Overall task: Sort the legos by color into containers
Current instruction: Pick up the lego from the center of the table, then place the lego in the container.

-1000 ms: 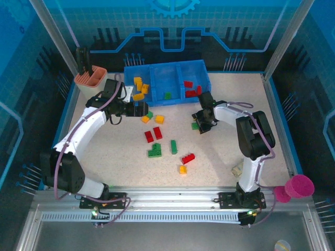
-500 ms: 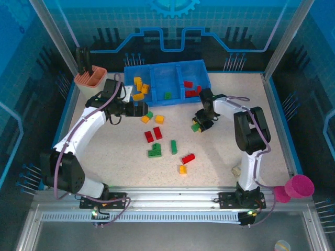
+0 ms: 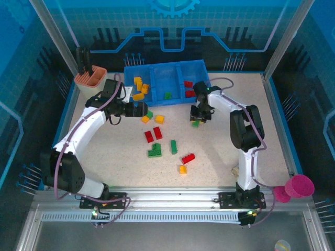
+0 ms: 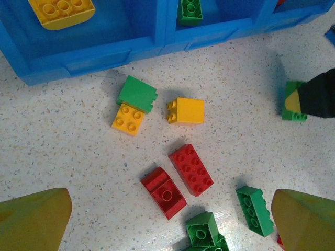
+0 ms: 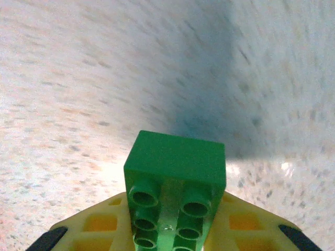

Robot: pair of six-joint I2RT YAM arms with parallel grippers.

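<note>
Green plastic lego brick [image 5: 175,162] seems light, stiff, slick; my right tool [image 5: 175,232] pinches its flat sides, left tool [image 3: 140,110] gapes wide.

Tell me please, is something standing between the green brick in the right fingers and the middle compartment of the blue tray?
Nothing loose lies on that path. Only the tray's near wall stands between the green brick, held in the fingers of the right gripper, and the middle compartment, so it likely must pass over.
</note>
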